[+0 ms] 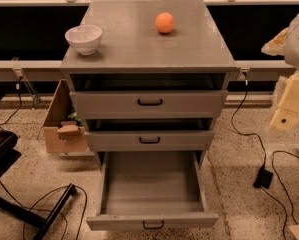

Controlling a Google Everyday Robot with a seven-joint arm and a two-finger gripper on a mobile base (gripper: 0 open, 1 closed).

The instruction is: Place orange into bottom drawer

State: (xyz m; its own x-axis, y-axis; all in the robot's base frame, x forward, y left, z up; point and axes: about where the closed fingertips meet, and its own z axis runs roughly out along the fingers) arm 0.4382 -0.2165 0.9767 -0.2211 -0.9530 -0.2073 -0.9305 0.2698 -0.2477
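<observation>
The orange (165,22) sits on top of the grey cabinet (139,51), toward the back right. The bottom drawer (152,220) is pulled far out toward me and its inside is bare. The two upper drawers (149,103) are slightly ajar. My gripper (290,106), a cream-coloured shape, hangs at the right edge of the view. It is off to the right of the cabinet, higher than the top surface and well apart from the orange.
A white bowl (83,38) stands on the cabinet top at the front left. A cardboard box (63,126) leans by the cabinet's left side. Black cables and a power brick (263,176) lie on the floor at right. A black chair base (9,184) and more cables are at left.
</observation>
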